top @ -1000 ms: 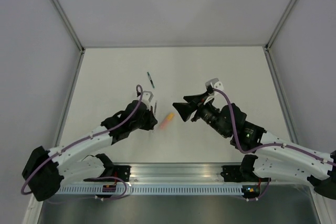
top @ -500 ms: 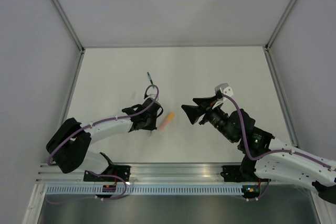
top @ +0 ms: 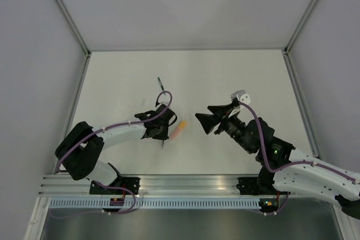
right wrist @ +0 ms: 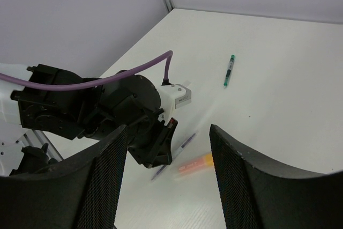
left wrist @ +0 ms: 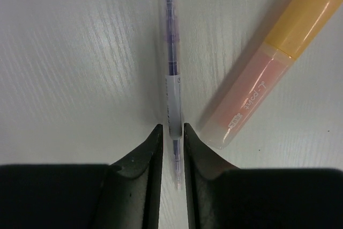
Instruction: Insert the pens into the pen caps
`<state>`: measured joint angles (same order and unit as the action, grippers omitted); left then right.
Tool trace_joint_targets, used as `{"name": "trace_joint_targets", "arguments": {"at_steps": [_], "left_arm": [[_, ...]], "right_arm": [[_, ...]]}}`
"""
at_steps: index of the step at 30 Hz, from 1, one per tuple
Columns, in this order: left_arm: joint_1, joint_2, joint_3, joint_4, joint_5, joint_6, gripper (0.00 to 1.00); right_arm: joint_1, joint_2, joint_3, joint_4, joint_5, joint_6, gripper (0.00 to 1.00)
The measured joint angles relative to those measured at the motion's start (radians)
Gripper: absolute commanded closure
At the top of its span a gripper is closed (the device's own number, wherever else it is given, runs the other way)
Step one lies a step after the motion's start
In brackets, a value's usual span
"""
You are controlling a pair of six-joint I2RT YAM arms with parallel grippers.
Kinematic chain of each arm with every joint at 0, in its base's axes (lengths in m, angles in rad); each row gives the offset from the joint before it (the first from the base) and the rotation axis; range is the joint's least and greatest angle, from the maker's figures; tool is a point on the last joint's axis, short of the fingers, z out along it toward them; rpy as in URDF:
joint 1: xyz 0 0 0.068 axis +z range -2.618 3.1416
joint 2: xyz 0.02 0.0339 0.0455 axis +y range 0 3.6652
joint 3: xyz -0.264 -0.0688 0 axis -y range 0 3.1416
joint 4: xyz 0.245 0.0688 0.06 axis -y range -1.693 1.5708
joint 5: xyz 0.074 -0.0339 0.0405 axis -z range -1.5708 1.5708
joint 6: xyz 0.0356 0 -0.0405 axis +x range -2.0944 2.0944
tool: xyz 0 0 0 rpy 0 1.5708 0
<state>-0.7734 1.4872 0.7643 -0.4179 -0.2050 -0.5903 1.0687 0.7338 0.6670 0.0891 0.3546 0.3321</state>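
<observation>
the left gripper [left wrist: 171,132] is low on the table [top: 225,77], jaws a sliver apart either side of the thin pen [left wrist: 170,68], which lies flat beside the orange pen [left wrist: 246,103] with its yellow cap [left wrist: 303,14] on. the right gripper [right wrist: 168,127] hangs wide open and empty. the green pen [right wrist: 229,71] lies well apart.

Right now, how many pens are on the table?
3. A green pen lies farther back. A thin clear pen lies between the fingers of the left tool. An orange pen with a yellow cap lies beside it. More may be hidden.
</observation>
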Motion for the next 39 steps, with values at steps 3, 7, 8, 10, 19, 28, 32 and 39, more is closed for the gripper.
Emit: {"name": "trace_joint_targets", "arguments": {"at_steps": [3, 7, 8, 10, 19, 28, 32, 39], "left_arm": [[0.0, 0.0, 0.007, -0.007, 0.0, -0.002, 0.71], [0.0, 0.0, 0.02, -0.024, -0.002, -0.006, 0.66], [0.0, 0.0, 0.026, -0.033, -0.003, -0.007, 0.62], [0.0, -0.006, 0.044, -0.056, -0.005, -0.008, 0.57], [0.011, -0.032, 0.297, -0.144, -0.072, -0.01, 0.47], [0.177, 0.187, 0.605, -0.131, -0.14, 0.03, 0.45], [0.259, 0.327, 0.713, -0.128, -0.14, 0.067, 0.46], [0.416, 0.519, 0.879, -0.131, -0.122, 0.121, 0.46]], "right_arm": [[0.0, 0.0, -0.004, -0.002, -0.002, 0.0, 0.32], [0.0, 0.0, -0.005, -0.003, -0.006, 0.0, 0.31], [0.0, -0.001, -0.005, -0.003, -0.007, 0.0, 0.31], [0.0, -0.004, -0.006, -0.004, -0.007, 0.0, 0.31], [0.0, -0.01, -0.001, -0.069, -0.014, 0.047, 0.32], [0.0, -0.122, 0.035, -0.212, -0.21, 0.092, 0.32], [0.0, -0.219, -0.02, -0.201, -0.256, 0.116, 0.32], [0.0, -0.246, -0.024, -0.222, -0.3, 0.126, 0.32]]}}
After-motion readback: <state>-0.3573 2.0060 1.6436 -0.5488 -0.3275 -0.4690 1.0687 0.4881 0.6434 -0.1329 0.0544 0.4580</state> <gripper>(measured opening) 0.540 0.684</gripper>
